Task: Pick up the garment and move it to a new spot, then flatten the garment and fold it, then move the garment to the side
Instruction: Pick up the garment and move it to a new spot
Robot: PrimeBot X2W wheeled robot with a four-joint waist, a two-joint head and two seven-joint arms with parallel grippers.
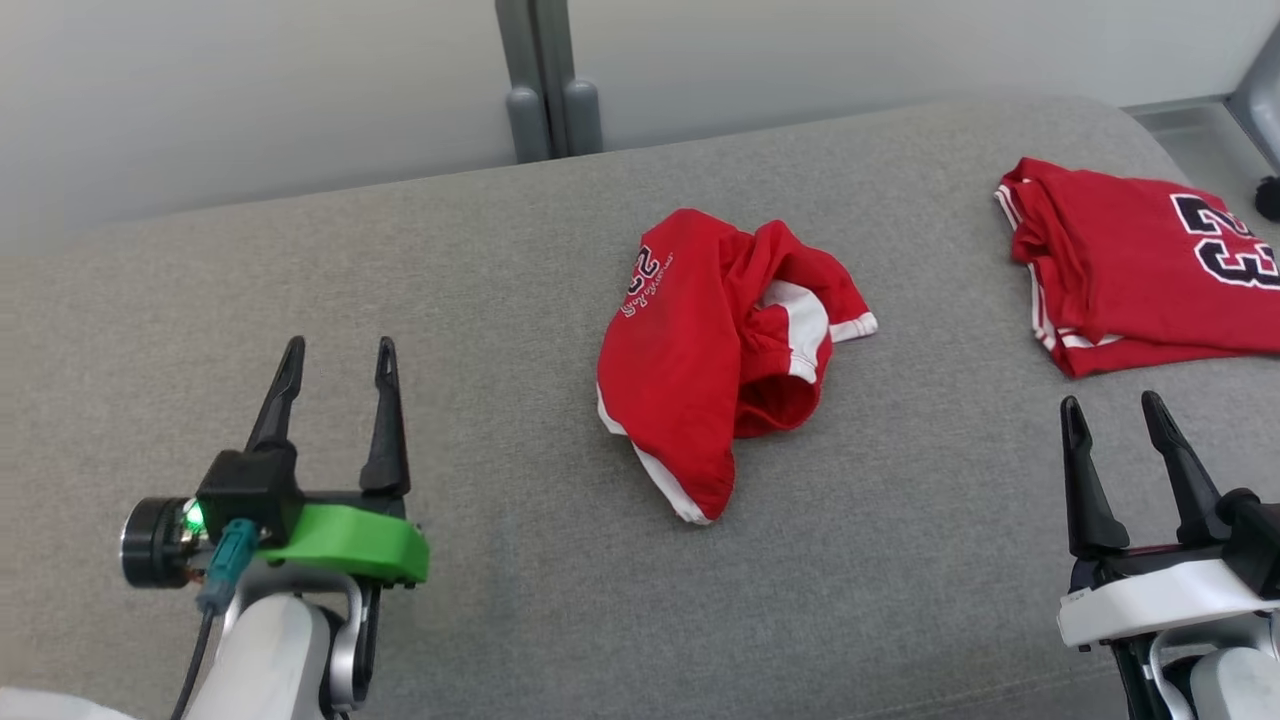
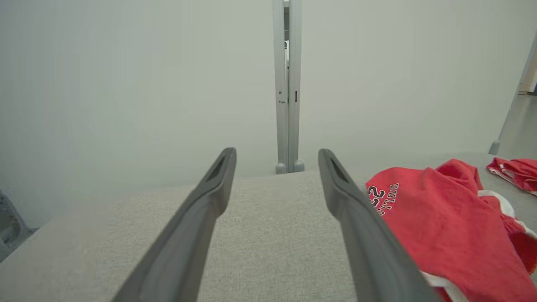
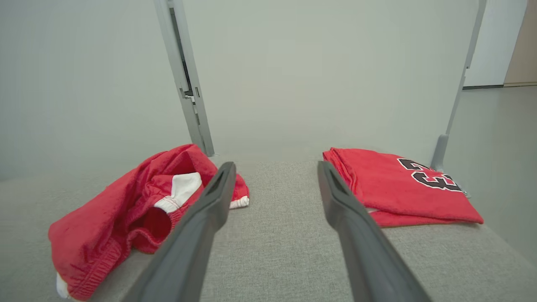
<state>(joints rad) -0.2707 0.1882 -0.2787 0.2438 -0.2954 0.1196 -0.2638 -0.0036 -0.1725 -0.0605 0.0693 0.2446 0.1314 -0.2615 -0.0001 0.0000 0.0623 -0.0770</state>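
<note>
A crumpled red garment (image 1: 715,350) with white trim and a small printed logo lies bunched in the middle of the grey padded surface (image 1: 500,300). The left wrist view has it at the right (image 2: 436,226), the right wrist view at the left (image 3: 126,218). My left gripper (image 1: 335,360) hovers at the lower left, well clear of the garment, open with nothing between its fingers. Over at the lower right my right gripper (image 1: 1110,410) is open too and holds nothing, to the right of the garment.
A folded red jersey (image 1: 1140,265) with a black number lies at the far right (image 3: 398,184), close to the surface's edge. A grey post (image 1: 545,80) stands behind the surface against a pale wall. Bare grey padding surrounds the crumpled garment.
</note>
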